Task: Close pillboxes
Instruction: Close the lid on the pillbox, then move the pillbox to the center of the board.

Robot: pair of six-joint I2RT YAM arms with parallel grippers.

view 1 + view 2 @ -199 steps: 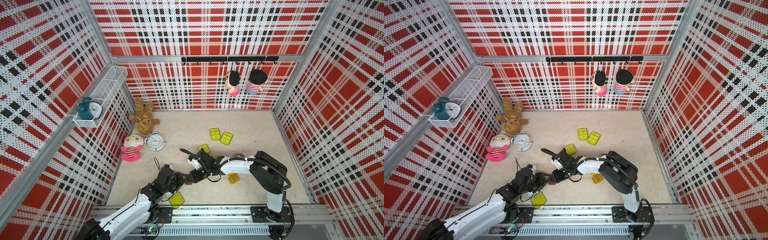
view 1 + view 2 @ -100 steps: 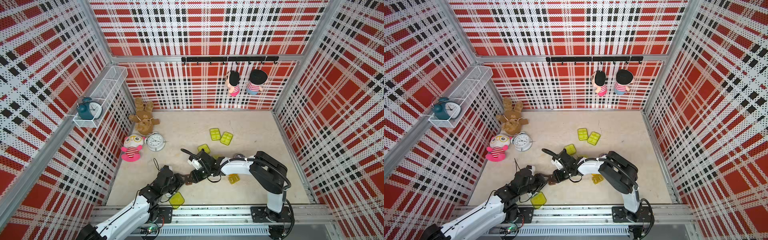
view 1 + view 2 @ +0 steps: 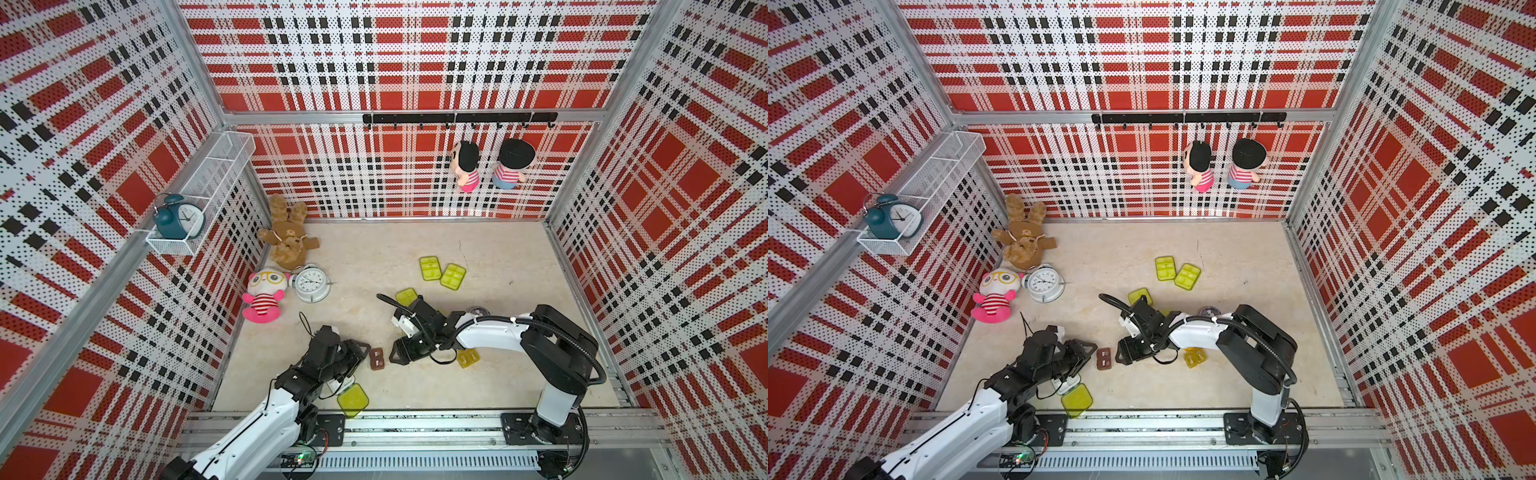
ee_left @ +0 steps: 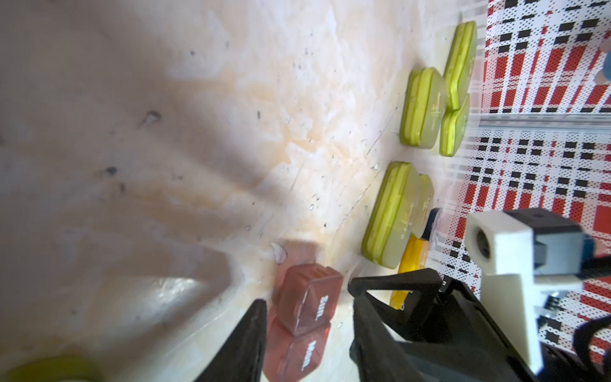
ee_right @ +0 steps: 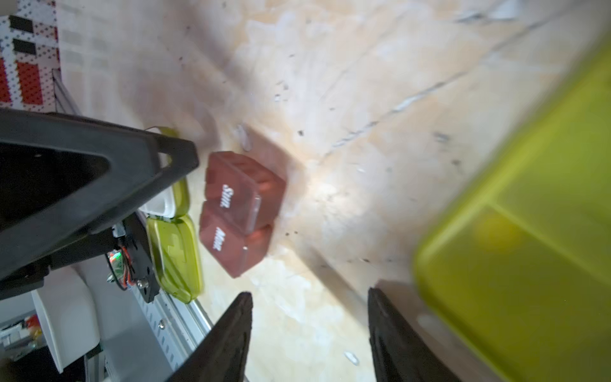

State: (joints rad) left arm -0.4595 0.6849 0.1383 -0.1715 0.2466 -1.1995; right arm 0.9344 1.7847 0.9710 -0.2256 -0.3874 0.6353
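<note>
The right pincer (image 3: 393,356) has spread its jaws and drawn back off the brown pillbox (image 3: 377,358), now just apart.

Walls: red, black and white plaid panels (image 3: 395,62) closing in on three sides, perforated all over.
Floor: pale beige marbled floor (image 3: 374,249), scuffed and speckled.
Shelf: white wire shelf (image 3: 216,174) up on the left side wall, with a teal alarm clock (image 3: 178,216) sitting in its near end.
Back wall: black hook rail (image 3: 457,118), with two dolls (image 3: 466,166) dangling.
Far-left corner: brown teddy (image 3: 289,239), white alarm clock (image 3: 309,283) and pink doll (image 3: 264,295), bunched together.
Light: bright, even, soft shadows.
</note>
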